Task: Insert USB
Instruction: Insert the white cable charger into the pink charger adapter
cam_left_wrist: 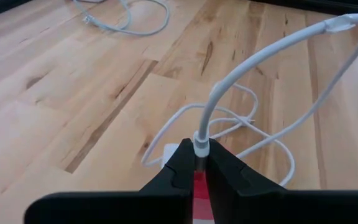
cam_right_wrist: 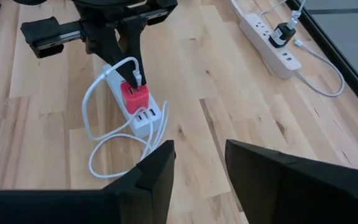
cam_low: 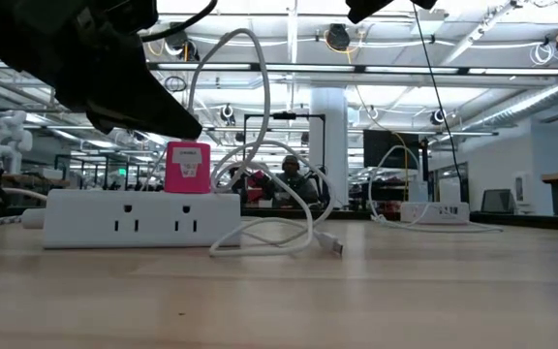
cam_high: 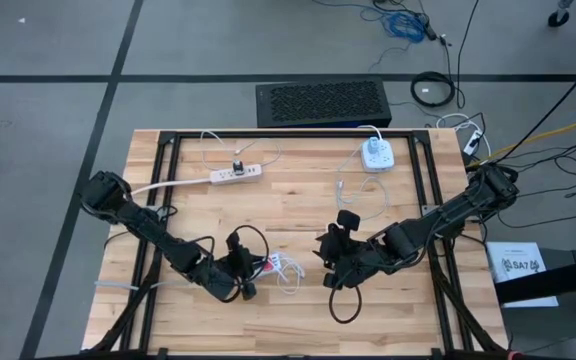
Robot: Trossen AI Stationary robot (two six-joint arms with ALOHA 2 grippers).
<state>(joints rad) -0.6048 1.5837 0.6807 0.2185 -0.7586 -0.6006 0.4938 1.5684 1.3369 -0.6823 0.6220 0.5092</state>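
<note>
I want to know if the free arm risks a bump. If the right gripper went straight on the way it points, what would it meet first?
Probably the bare table top beside the pink charger on the small power strip, where the left gripper pinches the white USB cable. The right gripper is open; depth is uncertain.

- My left arm reaches from the table's left edge toward the middle front, elbow bent, wrist angled down.
- Left gripper [cam_right_wrist: 132,65] low over the table, fingers [cam_left_wrist: 182,168] pinched together on a cable plug [cam_left_wrist: 201,144].
- My right arm comes in from the right edge, forearm low.
- Right gripper [cam_high: 330,262] hangs nearby, fingers [cam_right_wrist: 157,168] apart, holding nothing.
</note>
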